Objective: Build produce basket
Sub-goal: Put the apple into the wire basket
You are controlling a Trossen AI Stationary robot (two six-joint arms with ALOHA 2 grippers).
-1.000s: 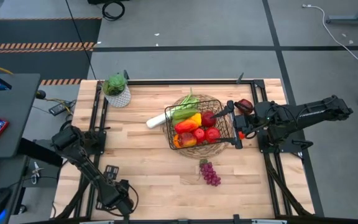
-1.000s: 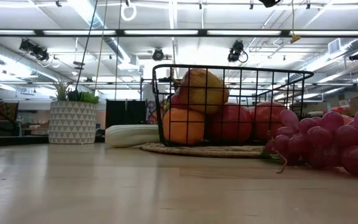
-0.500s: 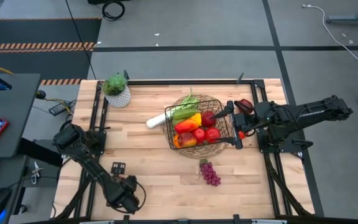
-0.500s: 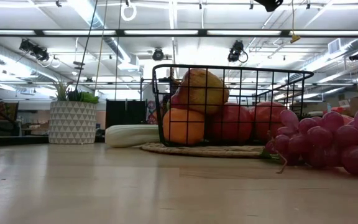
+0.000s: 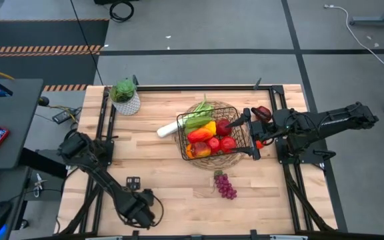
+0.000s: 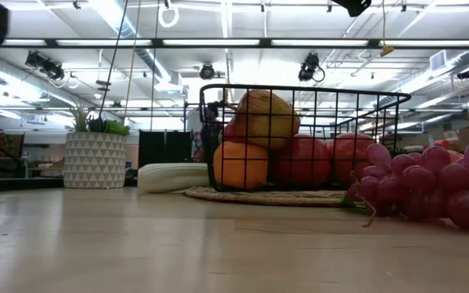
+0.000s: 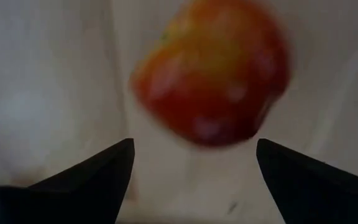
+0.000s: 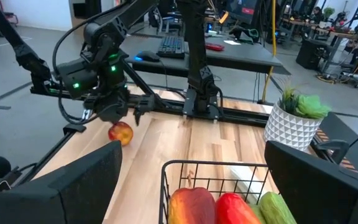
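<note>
Fluorescent ceiling lights are glowing over a wooden table (image 5: 165, 180) where the basket (image 5: 244, 135) is sitting on a woven mat near the middle, filled with produce (image 5: 209, 137). Purple grapes (image 5: 225, 185) are lying just in front of it. At the front-left corner, the left gripper (image 8: 120, 115) is hovering with fingers spread over a red apple (image 7: 213, 68). The right gripper (image 5: 251, 133) is waiting wide open beside the basket.
</note>
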